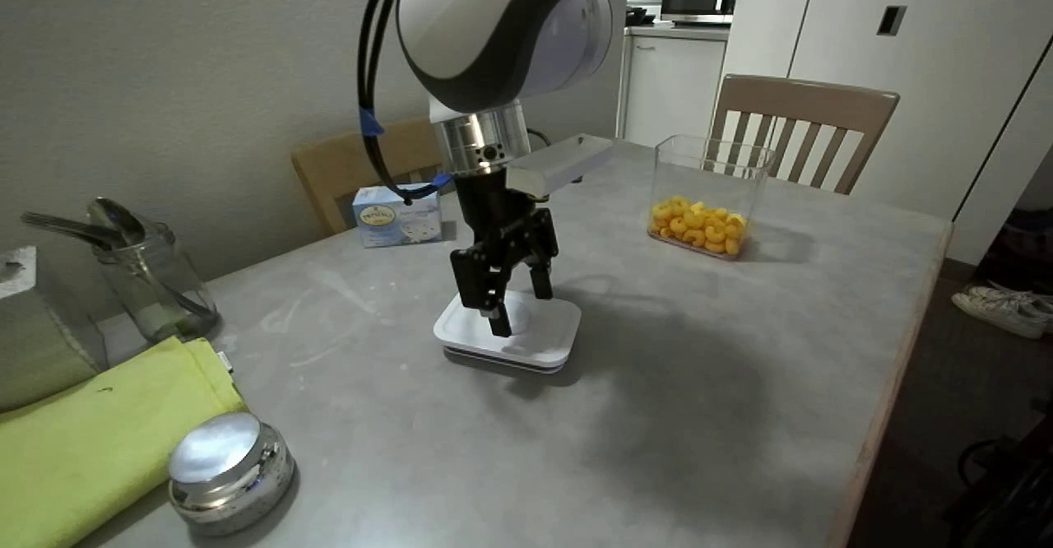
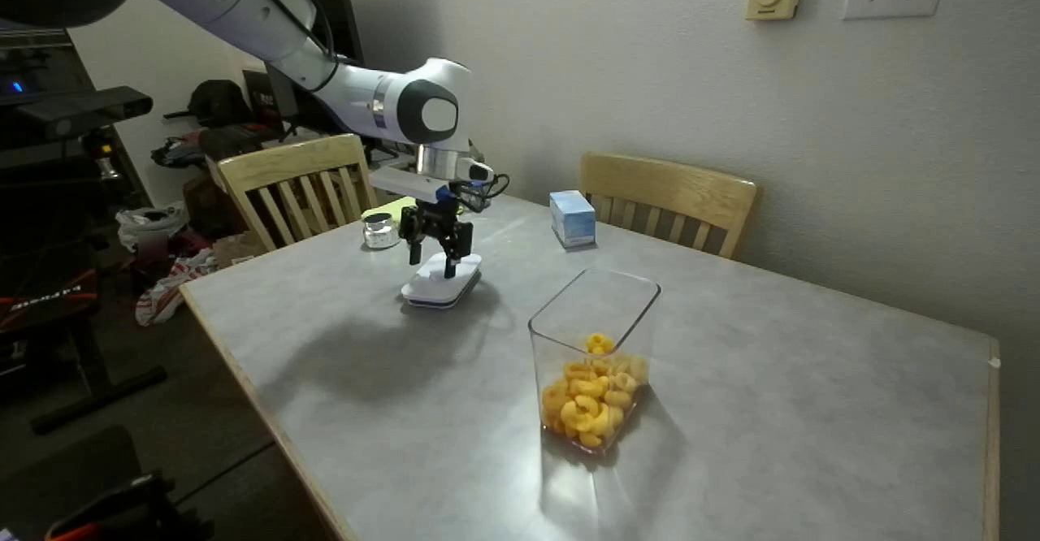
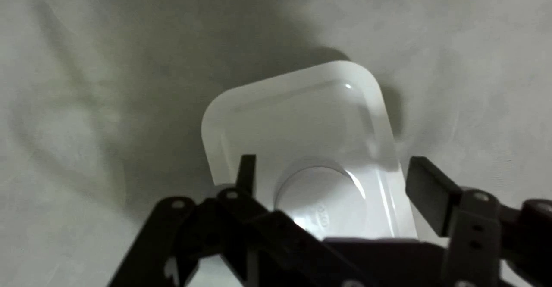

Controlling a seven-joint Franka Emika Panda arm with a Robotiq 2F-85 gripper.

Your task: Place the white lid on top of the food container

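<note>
The white lid (image 1: 547, 330) lies flat on the grey table, bump side up. It also shows in an exterior view (image 2: 431, 287) and in the wrist view (image 3: 293, 123), where its lower part is hidden by the gripper. My gripper (image 1: 521, 308) is open and empty above the lid, pointing down. In the wrist view the fingers (image 3: 335, 177) stand wide apart on either side of the raised round centre; I cannot tell whether they touch the lid. The food container (image 1: 712, 174), a clear tub with yellow-orange pieces at its bottom, stands upright and open-topped, apart from the lid; it also shows in an exterior view (image 2: 559, 366).
A blue-and-white box (image 1: 399, 216) stands near the wall. A round metal cap (image 1: 229, 472), a yellow-green cloth (image 1: 115, 441), a glass jar with cutlery (image 1: 160, 289) and a grey box (image 1: 41, 330) stand at one end of the table. Chairs (image 2: 670, 192) surround it.
</note>
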